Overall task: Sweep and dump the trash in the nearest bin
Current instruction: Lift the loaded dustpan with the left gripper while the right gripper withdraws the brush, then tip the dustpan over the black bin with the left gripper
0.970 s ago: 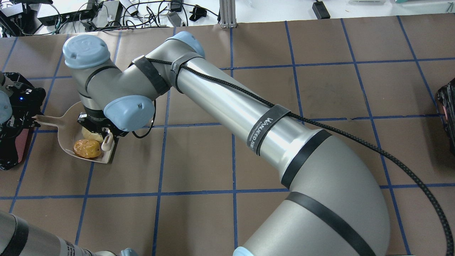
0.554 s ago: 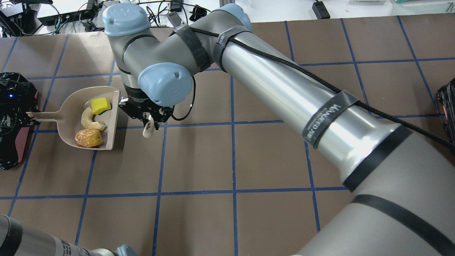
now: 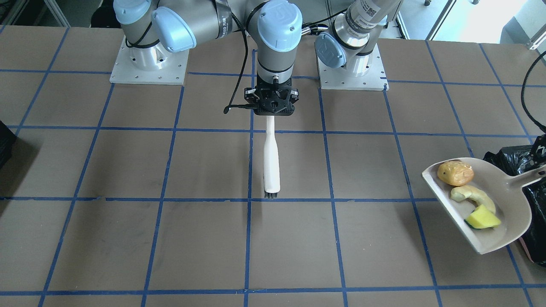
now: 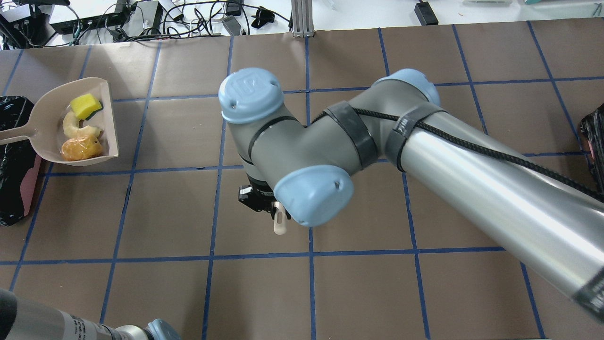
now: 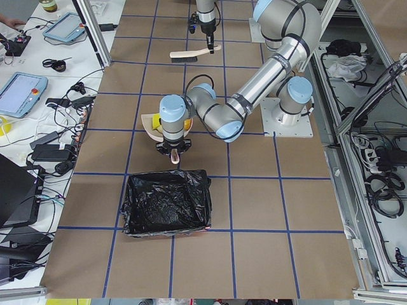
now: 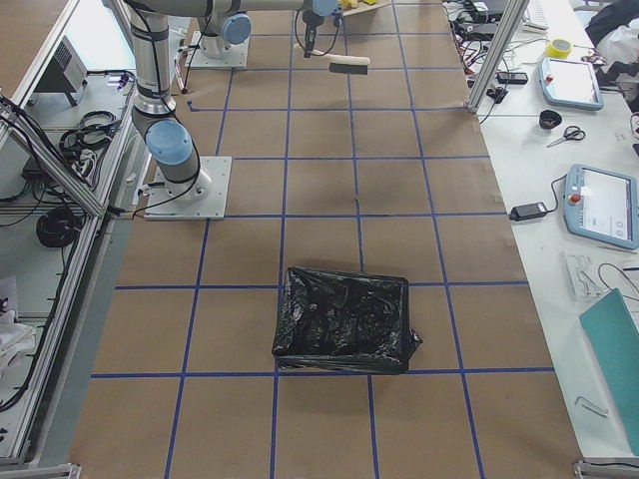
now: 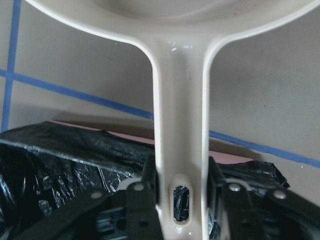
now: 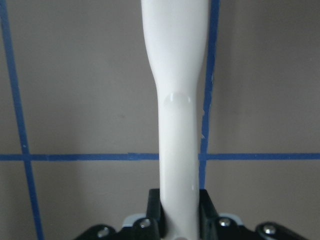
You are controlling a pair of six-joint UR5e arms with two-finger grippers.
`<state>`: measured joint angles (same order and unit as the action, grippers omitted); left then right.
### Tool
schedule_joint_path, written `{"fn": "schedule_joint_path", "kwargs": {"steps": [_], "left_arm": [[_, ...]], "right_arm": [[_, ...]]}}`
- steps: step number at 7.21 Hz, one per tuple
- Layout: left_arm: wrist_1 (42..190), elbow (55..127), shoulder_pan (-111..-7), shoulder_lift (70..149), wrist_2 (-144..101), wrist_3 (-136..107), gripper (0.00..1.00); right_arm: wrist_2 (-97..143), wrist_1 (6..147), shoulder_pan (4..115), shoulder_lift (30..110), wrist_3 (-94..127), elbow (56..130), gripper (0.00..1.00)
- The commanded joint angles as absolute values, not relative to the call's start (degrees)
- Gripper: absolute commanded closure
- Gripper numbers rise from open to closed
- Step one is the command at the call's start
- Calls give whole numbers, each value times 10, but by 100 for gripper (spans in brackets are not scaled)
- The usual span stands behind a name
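Observation:
My left gripper (image 7: 180,186) is shut on the handle of the white dustpan (image 4: 49,101), and its handle end is over the edge of the bin (image 4: 13,156), a pink-sided box lined with a black bag. The pan holds the trash: a golden-brown lump (image 4: 81,148), a pale curved slice (image 4: 74,125) and a yellow wedge (image 4: 85,106). In the front view the pan (image 3: 503,200) sits at the right beside the bin (image 3: 509,155). My right gripper (image 3: 271,111) is shut on the white brush (image 3: 271,164) over the table's middle.
A second black-lined bin (image 6: 344,319) stands at the table's far right end and shows at the overhead view's right edge (image 4: 595,141). My right arm (image 4: 424,160) spans the middle. Both arm bases (image 3: 147,64) stand at the table's back edge.
My right arm has carried the brush away from the dustpan to the table's middle. The dustpan, with all three pieces in it, has moved left and up, towards the bin.

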<state>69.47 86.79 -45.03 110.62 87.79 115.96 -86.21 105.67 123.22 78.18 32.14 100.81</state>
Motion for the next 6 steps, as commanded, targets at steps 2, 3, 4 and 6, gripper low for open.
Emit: {"fn": "schedule_joint_path", "kwargs": {"steps": [2,3,4,6], "left_arm": [[724,812,-358,1107,874,1137,100],[752,771,-335,1113,878,1137,100],[755,729,-312,1130,878,1139,100],[753,674,-280,1166,886,1144,100]], "right_arm": [[-876,1171,1229,829,274,1157,100],[-875,1168,1230,834,276,1172,100],[-875,1174,1230,844,276,1186,100],[-874,1175,1230,848,278,1195,100]]}}
